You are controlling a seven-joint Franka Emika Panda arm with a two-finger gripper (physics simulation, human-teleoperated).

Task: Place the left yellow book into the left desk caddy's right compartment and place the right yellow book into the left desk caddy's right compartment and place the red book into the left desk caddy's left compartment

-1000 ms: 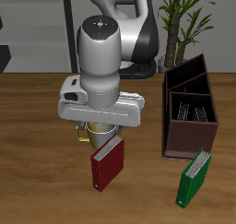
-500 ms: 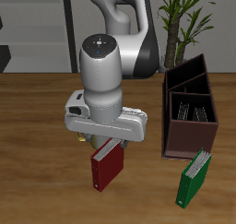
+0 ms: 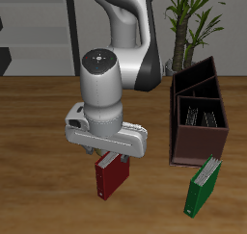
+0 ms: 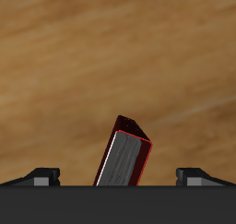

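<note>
Under the wrist, the pincer (image 4: 118, 177) hangs released, its two fingertips spread wide on either side of the red book (image 4: 124, 154) without touching it. This book stands on the table (image 3: 39, 132), near the front edge, not yet grasped. In the left desk caddy (image 3: 199, 117), the nearer section already holds two grey striped books (image 3: 202, 114), so I judge both yellow books as done; only the red one is left. The farther section (image 3: 196, 81) looks empty. A green book (image 3: 204, 186) stands just before the caddy, but out of the carrying path.
</note>
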